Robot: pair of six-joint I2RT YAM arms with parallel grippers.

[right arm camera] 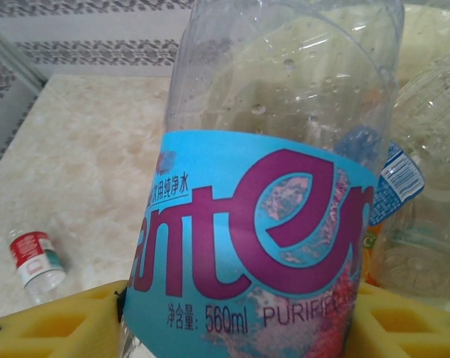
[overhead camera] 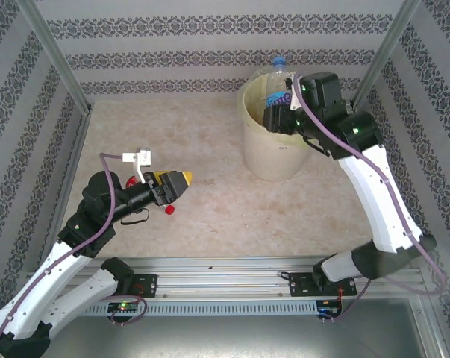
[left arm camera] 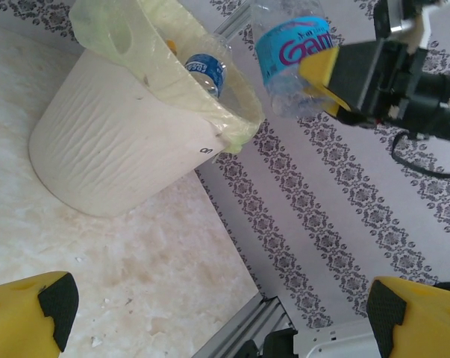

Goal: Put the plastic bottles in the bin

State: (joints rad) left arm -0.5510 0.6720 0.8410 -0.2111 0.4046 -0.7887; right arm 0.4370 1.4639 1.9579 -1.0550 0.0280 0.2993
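Right gripper (right arm camera: 232, 335) is closed on the blue-label bottle (right arm camera: 262, 224). The yellow pads (right arm camera: 60, 321) press its lower body from both sides, about half open, with the bottle filling the gap. The label is bright blue with big magenta lettering and the upper body is clear and dimpled. From the top view the blue cap (overhead camera: 279, 61) points toward the far wall.

The bottle hangs over the mouth of the bin (overhead camera: 269, 153) on its right side, held up in the air, not lying inside. From the left wrist camera it sits just beside the rim and clear of it.

The bin is cream-white with a pale yellow liner bag (left arm camera: 120, 30) folded over the rim, standing at the far right of the table (overhead camera: 232, 209). At least one other blue-label bottle in the bin (left arm camera: 207, 71) pokes up near the rim, and I see more clear bottles behind the held one in the right wrist view.

Left gripper (left arm camera: 225, 317) hangs high over the middle-left of the table — fingers (left arm camera: 30, 317) spread fully wide, nothing between them.

One small bottle (right arm camera: 34, 265) with a red-and-white label lies on the table, well apart from the bin. A small red object (overhead camera: 169, 211) shows just beside the left gripper in the top view, too small for me to tell what it is.
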